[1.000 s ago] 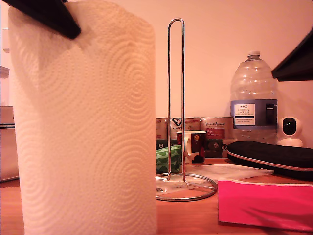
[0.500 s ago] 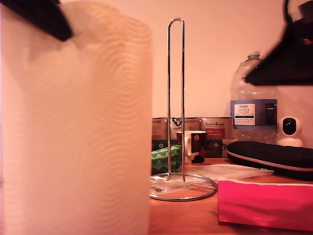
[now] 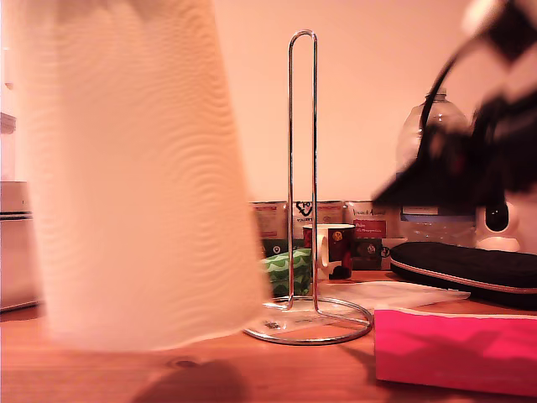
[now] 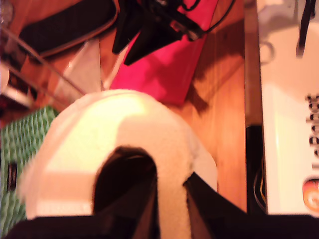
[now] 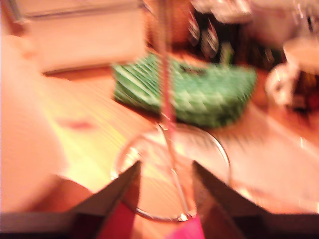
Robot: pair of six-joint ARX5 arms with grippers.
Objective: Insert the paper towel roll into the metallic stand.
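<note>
Your first pincer (image 4: 164,209) pinches the paper towel roll (image 3: 134,176) by its wall, one finger down the core; the roll hangs tilted just above the table (image 3: 319,374), at the exterior view's left of the metallic stand (image 3: 302,168). Raise it above the loop top and level it before lowering; your second pincer (image 5: 164,177), spread, can steady the ring base.

Warm pink-orange cast throughout. Exterior view: paper towel roll (image 3: 134,176) motion-blurred at frame left, dark arm (image 3: 466,168) smeared at upper right, stand (image 3: 303,189) sharp at centre. Second wrist view soft all over; first wrist view overexposed on the roll's top, shadows on the table (image 4: 219,114)
</note>
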